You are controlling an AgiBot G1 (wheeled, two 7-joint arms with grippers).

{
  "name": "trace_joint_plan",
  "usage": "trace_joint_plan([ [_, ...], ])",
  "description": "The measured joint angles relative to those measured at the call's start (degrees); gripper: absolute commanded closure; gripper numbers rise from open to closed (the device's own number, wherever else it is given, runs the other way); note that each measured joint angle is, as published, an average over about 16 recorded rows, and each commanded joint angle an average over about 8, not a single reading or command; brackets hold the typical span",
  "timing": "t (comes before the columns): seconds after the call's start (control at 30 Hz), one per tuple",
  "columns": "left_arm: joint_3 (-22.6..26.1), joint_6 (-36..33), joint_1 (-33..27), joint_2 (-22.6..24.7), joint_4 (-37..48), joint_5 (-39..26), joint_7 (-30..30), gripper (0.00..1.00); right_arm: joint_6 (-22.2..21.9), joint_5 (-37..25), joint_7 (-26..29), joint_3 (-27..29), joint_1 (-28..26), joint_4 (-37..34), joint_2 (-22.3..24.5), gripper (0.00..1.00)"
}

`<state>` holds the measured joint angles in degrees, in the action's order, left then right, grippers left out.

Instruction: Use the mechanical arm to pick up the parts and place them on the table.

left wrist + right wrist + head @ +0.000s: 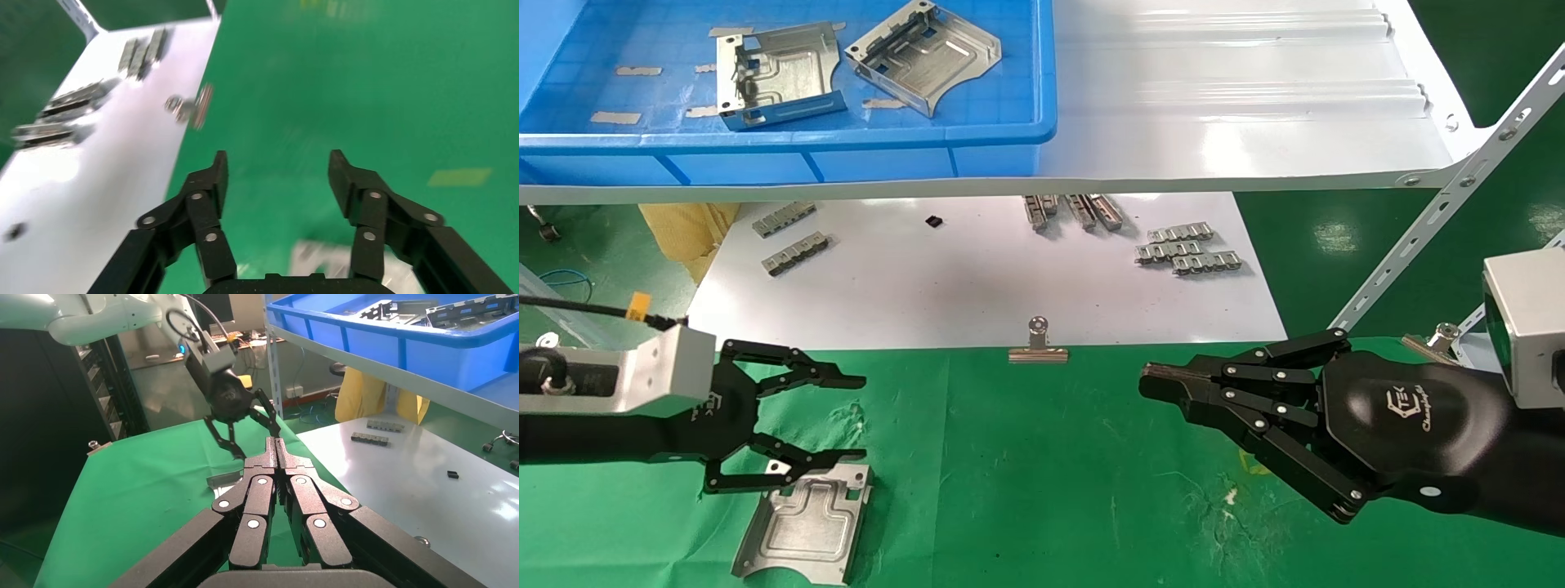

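Green cloth covers the counter (1042, 490), wrinkled, with small yellow marks. One bracket (807, 523) lies flat on it at the near left, silver, open side up, with a curved cut-out corner. Two more brackets sit in a blue bin (789, 151) on the white shelf (1238, 90) above: one (776, 73) at the bin's middle, the other (925, 55) just beside it toward the right, tilted.

Left gripper (858, 416): released, fingers spread wide, hovering over the far end of the bracket on the cloth; the lower finger overlaps that end in the head view, though contact cannot be told. In the left wrist view the gripper (278, 168) holds nothing between its black fingers, and a corner of the bracket (318, 257) shows beneath it.

Right gripper (1152, 384): clenched on nothing, fingers pressed together, held above the cloth at the right, well apart from the brackets. The right wrist view shows the same gripper (275, 447) closed tip to tip.

Other items: a white board (977, 278) behind the cloth carrying several small grey linked strips (1187, 247); a silver binder clip (1038, 343) at the board's near edge.
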<state>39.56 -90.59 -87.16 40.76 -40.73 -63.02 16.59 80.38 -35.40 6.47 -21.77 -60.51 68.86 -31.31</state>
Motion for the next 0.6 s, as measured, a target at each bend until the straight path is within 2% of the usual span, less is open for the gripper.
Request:
trace_joint_plan([
  [0.1,-0.5,-0.5,0.8,-0.6,-1.9,2.7,-3.4,0.00,0.0,0.0,0.0,0.0,0.0,0.0,0.0,0.11],
  [0.13,-0.7,-0.6,1.2,-0.8,-2.5,3.5,-4.4,0.00,0.0,0.0,0.0,0.0,0.0,0.0,0.0,0.02],
  [0.3,-1.9,-0.6,3.0,-1.4,-5.3,6.5,-8.1,0.00,0.0,0.0,0.0,0.0,0.0,0.0,0.0,0.00],
  [0.6,-5.4,0.2,6.5,-1.9,-9.4,8.5,-11.1,0.00,0.0,0.0,0.0,0.0,0.0,0.0,0.0,0.00],
])
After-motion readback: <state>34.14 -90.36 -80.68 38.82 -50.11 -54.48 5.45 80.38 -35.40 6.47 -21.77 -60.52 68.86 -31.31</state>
